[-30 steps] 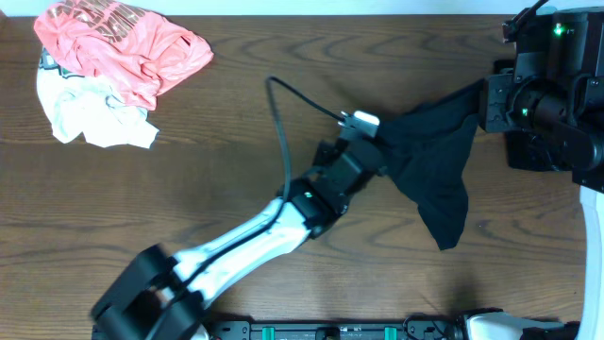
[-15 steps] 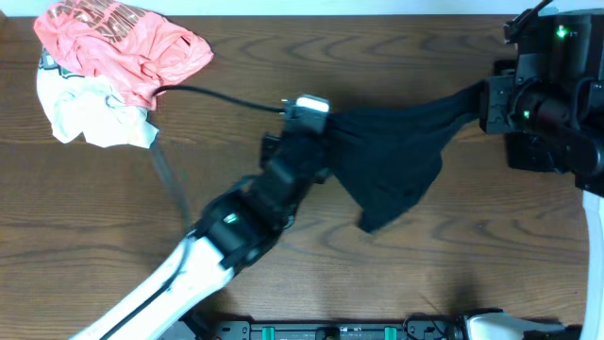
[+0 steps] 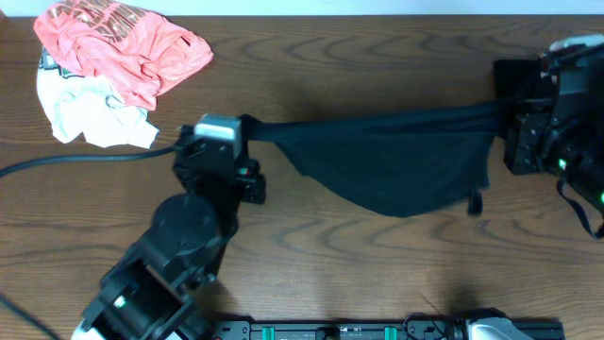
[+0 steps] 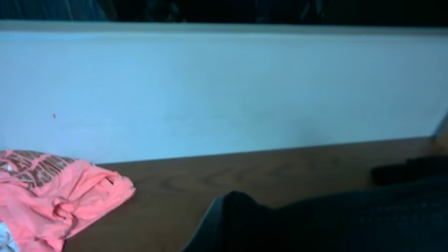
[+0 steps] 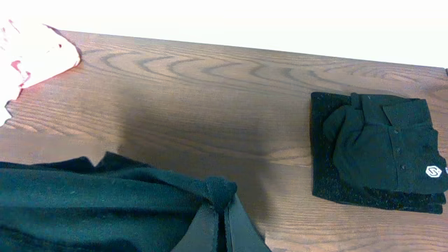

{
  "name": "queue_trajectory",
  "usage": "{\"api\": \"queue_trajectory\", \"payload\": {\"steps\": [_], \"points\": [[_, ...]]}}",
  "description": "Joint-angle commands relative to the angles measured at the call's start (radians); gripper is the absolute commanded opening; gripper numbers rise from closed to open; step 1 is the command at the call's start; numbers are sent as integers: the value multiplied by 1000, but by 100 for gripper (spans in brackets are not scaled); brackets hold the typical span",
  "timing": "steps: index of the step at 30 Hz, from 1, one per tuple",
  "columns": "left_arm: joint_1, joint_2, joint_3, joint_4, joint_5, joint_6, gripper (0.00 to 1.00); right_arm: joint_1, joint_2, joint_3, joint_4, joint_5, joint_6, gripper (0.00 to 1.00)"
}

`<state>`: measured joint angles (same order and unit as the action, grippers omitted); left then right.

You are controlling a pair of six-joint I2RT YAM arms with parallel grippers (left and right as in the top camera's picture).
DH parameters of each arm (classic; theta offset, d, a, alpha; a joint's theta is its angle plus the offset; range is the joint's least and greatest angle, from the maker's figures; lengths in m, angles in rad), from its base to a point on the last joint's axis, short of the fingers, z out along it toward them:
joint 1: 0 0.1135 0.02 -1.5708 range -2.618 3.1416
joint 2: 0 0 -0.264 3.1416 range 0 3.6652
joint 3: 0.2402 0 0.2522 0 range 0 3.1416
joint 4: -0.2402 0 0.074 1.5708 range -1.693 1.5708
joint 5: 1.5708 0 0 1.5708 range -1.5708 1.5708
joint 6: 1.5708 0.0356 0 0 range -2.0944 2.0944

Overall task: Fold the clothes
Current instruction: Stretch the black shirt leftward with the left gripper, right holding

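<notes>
Left gripper [image 3: 247,128] has swung out toward 9 o'clock since half a second ago, pulling the black garment [image 3: 396,162] taut above mid-table [image 3: 377,274]. Left gripper is clamped on its 9 o'clock end and right gripper [image 3: 508,111] on its 3 o'clock end; the belly sags toward 6.

The fingertips of the left pincer [image 3: 243,130] are hidden in the overhead view by bunched cloth of the black garment [image 3: 396,165], which is cut off by the bottom edge of the left wrist view. The right pincer [image 5: 224,227] is cut off by the bottom edge of its own view. The white garment [image 3: 90,118] is partly covered by the pink shirt [image 3: 123,47].
</notes>
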<state>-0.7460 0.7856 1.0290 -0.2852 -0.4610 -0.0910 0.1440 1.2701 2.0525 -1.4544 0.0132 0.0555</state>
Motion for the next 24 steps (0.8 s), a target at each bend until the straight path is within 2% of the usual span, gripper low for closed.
{"api": "queue_trajectory", "payload": {"steps": [1, 13, 24], "points": [[6, -40, 38, -6, -35, 20, 6, -8, -31, 16, -7, 6, -12, 1], [-50, -104, 92, -14, -33, 20, 6, -8, -119, 16, -35, -48, -4, 1], [-97, -68, 97, -15, -50, 20, 6, -8, -69, 14, -49, -71, -1, 1]]}}
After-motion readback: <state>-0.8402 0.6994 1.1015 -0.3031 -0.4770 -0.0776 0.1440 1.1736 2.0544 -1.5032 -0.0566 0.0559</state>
